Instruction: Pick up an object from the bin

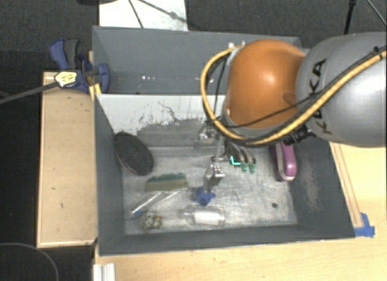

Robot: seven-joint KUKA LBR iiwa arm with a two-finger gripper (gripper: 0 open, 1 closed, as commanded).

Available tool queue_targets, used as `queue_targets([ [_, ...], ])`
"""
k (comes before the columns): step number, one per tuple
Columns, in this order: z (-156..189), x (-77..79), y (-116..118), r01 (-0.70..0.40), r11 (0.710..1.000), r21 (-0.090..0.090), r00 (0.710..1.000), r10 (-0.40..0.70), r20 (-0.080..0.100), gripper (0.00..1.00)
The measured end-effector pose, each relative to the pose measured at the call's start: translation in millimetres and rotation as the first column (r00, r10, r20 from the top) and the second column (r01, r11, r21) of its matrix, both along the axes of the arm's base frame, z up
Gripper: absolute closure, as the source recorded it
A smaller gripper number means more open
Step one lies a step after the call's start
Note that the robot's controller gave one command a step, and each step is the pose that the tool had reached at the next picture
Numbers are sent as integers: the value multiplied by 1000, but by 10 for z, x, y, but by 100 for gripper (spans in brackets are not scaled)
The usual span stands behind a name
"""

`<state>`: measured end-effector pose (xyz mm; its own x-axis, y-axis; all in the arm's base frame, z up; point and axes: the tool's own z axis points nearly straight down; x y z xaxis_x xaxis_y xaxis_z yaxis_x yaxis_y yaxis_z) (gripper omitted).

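My gripper (213, 176) reaches down from under the orange wrist cover over the middle of the bin floor. Just below its tip lies a small blue piece (205, 198), close to the gripper; contact cannot be judged. A flat, dark green rectangular block (166, 182) lies to the gripper's left. Near the front wall rests a whitish clear tube (205, 216). Small green-tipped bits (248, 166) sit just right of the gripper.
A black oval brush (134, 153) leans at the left wall. A pink and purple object (287, 160) lies at the right, partly under the arm. A clear pen-like stick (152, 202) and a small mottled thing (151, 220) lie front left.
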<state>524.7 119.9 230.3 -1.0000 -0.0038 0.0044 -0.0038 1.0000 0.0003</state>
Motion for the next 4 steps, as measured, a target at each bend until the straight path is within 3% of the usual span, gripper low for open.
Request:
queue_targets([
  [1, -1383, -76, -236, -184, 983, 2, 983, 184, 11, 0],
  [2, -1391, -21, -282, -185, 983, 0, 982, 185, 31, 0],
  [3, -1475, -96, -300, -180, 984, 1, 984, 180, 8, 100],
  [4, -101, 277, -926, -294, 956, -5, 956, 294, 16, 100],
])
